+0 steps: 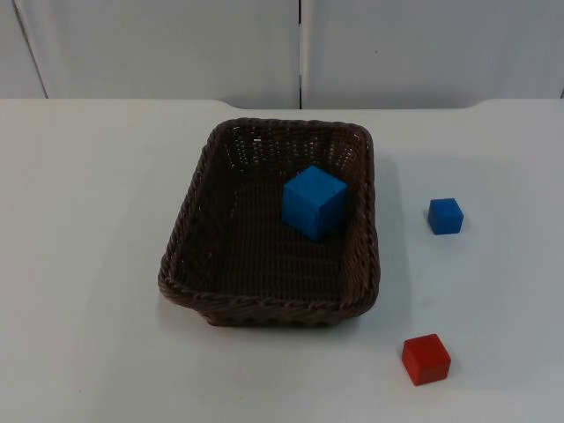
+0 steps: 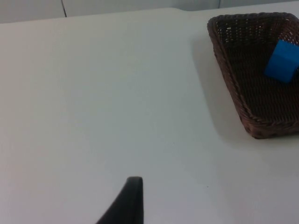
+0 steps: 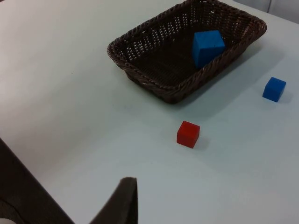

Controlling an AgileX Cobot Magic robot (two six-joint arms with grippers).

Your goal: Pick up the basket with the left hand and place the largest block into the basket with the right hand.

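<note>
Woven brown basket sits on your white table with the largest blue block inside; small blue block and red block outside; gripper states: cannot tell.

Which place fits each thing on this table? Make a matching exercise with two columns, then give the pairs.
Things:
1. large blue block
2. small blue block
3. red block
4. basket

Places:
A. on the table, nearest the camera in the top view
B. on the table, holding a block
C. inside the basket
D. on the table beside the basket's right wall

Pairs: 1-C, 2-D, 3-A, 4-B
</note>
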